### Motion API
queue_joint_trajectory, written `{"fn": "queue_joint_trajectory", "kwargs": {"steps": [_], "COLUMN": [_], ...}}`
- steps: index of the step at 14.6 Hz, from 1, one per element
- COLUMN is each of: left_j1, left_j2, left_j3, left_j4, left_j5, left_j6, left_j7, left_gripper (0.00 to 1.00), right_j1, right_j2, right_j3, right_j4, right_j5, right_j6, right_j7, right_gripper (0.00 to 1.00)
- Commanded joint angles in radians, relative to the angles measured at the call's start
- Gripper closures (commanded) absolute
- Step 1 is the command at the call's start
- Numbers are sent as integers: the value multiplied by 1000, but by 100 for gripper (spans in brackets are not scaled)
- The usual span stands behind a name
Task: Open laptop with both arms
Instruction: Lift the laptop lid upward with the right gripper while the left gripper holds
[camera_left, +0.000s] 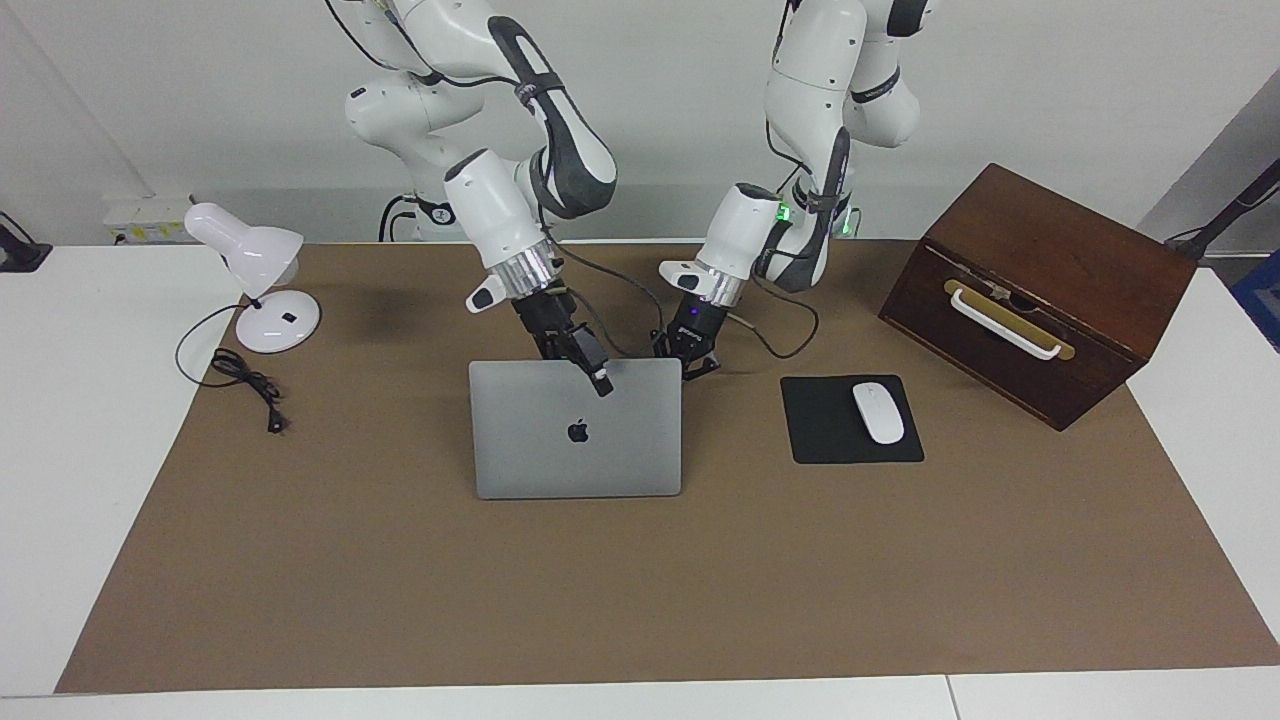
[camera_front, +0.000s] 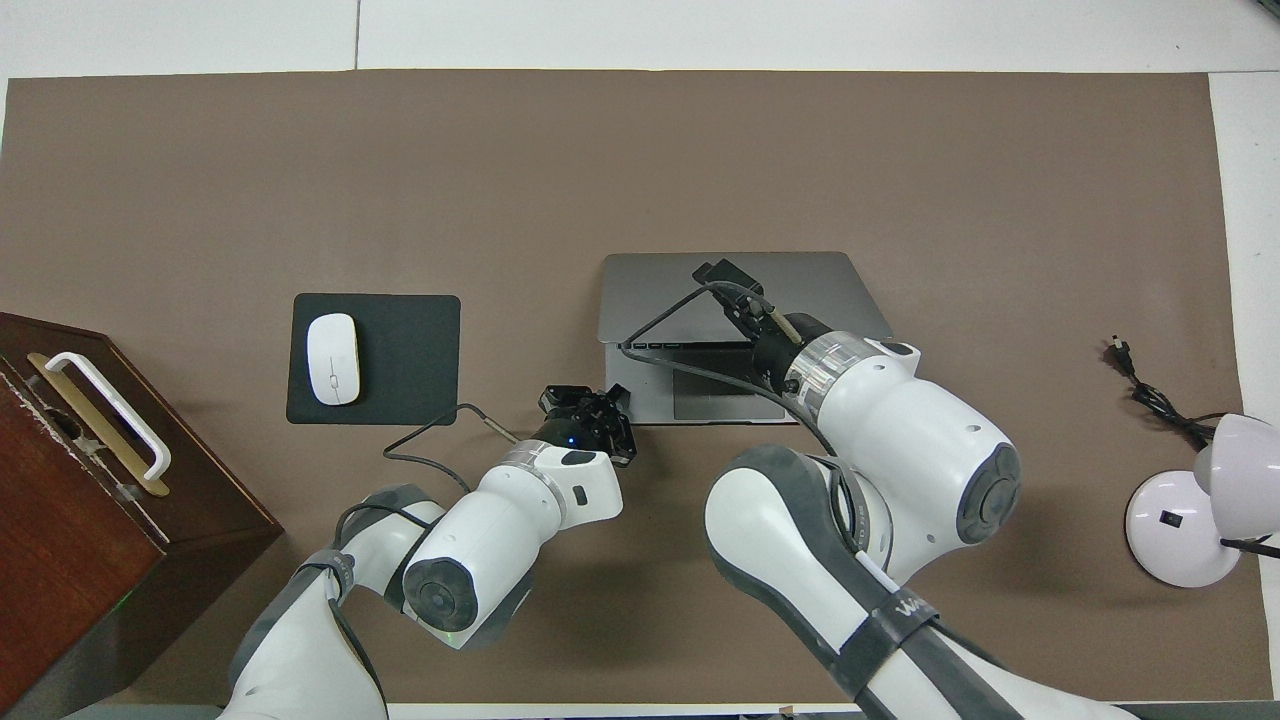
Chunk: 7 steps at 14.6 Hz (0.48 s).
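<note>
The silver-grey laptop (camera_left: 575, 430) stands partly open in the middle of the brown mat, its lid with the apple logo raised and tilted toward the robots. In the overhead view the lid (camera_front: 800, 285) leans over the keyboard. My right gripper (camera_left: 598, 378) is at the lid's top edge, one finger over the outer face, the other hidden by the lid. It also shows in the overhead view (camera_front: 722, 276). My left gripper (camera_left: 690, 355) is low at the base's corner nearest the robots, toward the left arm's end; it shows in the overhead view too (camera_front: 588, 408).
A black mouse pad (camera_left: 830, 440) with a white mouse (camera_left: 878, 412) lies beside the laptop, toward the left arm's end. A brown wooden box (camera_left: 1040, 290) with a white handle stands past it. A white desk lamp (camera_left: 262, 280) with its cord stands toward the right arm's end.
</note>
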Motion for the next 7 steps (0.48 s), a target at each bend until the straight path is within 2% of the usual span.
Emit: {"fn": "queue_joint_trajectory", "kwargs": {"steps": [1,7], "left_j1": [-21,-21], "left_j2": [37,37], "left_j3": [20,20], "left_j4": [15,15], "left_j5": [3,3], "left_j6": [20,20], "left_j7": [3,3], "left_gripper": [100,100], "right_j1": [-18,-56], "right_j2": [52,93], "right_j3": [4,4], "right_j4": [84,196], "right_j5": [43,43], "right_j6": [22,-3], "right_j7": [-62,-83], "right_gripper": [0,0]}}
